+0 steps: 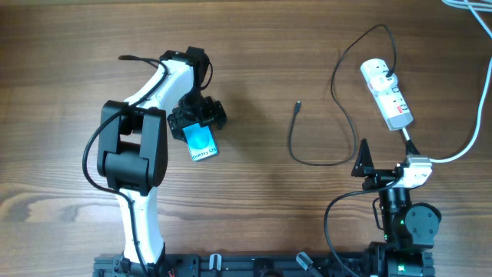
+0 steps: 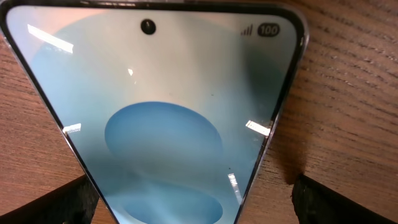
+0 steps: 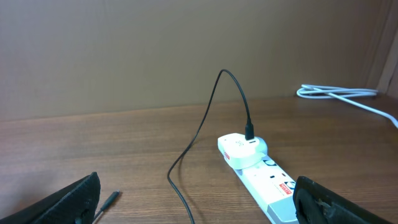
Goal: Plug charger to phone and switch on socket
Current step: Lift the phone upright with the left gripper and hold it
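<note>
I am counting two arms on this table (image 1: pixel 254 61): the left arm (image 1: pixel 134 154) and the right arm (image 1: pixel 411 219). Each is carrying one gripper, so the left gripper (image 2: pixel 199 208) and the right gripper (image 3: pixel 199 208) are making two, and each wrist view is showing me two fingers. I am seeing one phone (image 1: pixel 202 144), one charger (image 1: pixel 291 142) ending in one plug tip (image 1: pixel 297 104), and one socket (image 1: pixel 387 94) carrying one white plug (image 3: pixel 244 149). I am also counting one light-coloured cable (image 1: pixel 477 115) near the right edge. The socket's red switches are showing too small for me to count.
</note>
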Available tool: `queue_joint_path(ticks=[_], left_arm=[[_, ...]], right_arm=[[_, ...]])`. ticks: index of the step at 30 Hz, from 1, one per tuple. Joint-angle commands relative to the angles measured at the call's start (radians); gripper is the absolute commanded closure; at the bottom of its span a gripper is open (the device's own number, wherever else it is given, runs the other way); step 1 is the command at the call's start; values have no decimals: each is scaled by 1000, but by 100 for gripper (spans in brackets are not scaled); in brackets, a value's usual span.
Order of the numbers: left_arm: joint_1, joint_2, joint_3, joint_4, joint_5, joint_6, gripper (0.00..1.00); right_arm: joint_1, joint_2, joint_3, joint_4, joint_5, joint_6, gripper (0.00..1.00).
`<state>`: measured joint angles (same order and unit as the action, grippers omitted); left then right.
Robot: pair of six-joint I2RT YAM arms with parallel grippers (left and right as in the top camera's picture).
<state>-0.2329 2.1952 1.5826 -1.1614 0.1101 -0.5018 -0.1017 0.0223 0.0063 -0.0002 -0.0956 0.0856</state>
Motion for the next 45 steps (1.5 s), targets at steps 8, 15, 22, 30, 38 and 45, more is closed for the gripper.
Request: queue_joint_path(ticks=[8, 15, 22, 30, 38, 45], left_arm=[[-8, 32, -14, 50, -55, -11, 0], [-8, 32, -14, 28, -56, 1, 0], [-8, -29, -14, 48, -127, -80, 0], [-8, -131, -47, 71, -130, -83, 0], [-8, -131, -297, 333, -119, -91, 0], [-8, -131, -309, 347, -119, -90, 0]], right_arm=[[-6, -5, -1, 3, 14, 12, 0], [-6, -5, -1, 3, 14, 11, 0], [-6, -5, -1, 3, 14, 12, 0], [-6, -5, -1, 3, 14, 11, 0], [-6, -5, -1, 3, 14, 11, 0], [-6, -5, -1, 3, 14, 11, 0]])
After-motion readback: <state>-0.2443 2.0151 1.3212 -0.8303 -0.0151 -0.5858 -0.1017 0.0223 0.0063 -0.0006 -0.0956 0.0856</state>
